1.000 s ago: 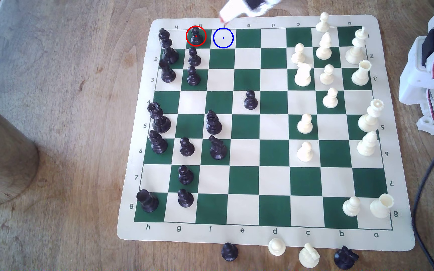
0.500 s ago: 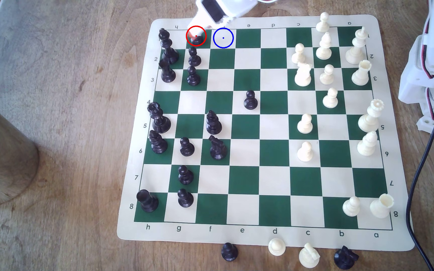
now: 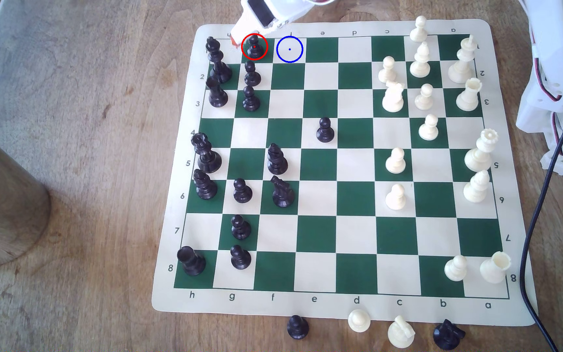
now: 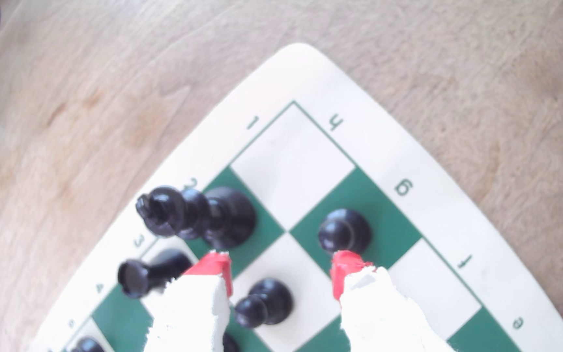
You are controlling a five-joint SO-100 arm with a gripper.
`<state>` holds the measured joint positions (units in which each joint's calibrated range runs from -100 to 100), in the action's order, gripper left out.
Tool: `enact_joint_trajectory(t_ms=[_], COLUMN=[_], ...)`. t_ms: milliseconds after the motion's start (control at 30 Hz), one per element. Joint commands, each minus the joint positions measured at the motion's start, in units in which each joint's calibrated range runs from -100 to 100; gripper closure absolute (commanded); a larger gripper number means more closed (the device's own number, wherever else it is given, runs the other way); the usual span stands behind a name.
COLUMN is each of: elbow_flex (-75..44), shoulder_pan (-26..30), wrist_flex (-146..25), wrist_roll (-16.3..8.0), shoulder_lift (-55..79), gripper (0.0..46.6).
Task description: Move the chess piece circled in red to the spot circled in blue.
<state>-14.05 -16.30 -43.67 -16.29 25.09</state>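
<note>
Between the gripper's (image 4: 278, 267) spread red tips lies bare board; the circled pawn (image 4: 343, 232) stands just ahead, another pawn (image 4: 262, 302) beneath, the tall black piece (image 4: 199, 216) alongside.

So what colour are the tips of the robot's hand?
Red fingertips, clearest in the wrist view.

A hobby or home robotics corner, going by the worn wooden bench (image 3: 80, 142), the roll-up chess mat (image 3: 341, 309) laid over it below the pincer (image 4: 280, 270), and the arm's white 3D-printed base (image 3: 557, 111) with loose red and black wiring well off to the exterior view's right of it.
</note>
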Motion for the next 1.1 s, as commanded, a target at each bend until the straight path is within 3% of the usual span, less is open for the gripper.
enact_joint_trajectory(t_ms=[0, 267, 900, 1067], elbow_flex=[-7.0, -11.0, -13.1, -13.4], shoulder_pan=[-0.9, -2.2, -1.8, -1.5], wrist_flex=[1.4, 1.5, 3.0, 3.0], wrist_roll=[0.1, 0.2, 0.2, 0.2], shoulder_lift=[0.4, 3.5, 8.4, 8.9], gripper=[30.4, 29.2, 31.2, 41.2])
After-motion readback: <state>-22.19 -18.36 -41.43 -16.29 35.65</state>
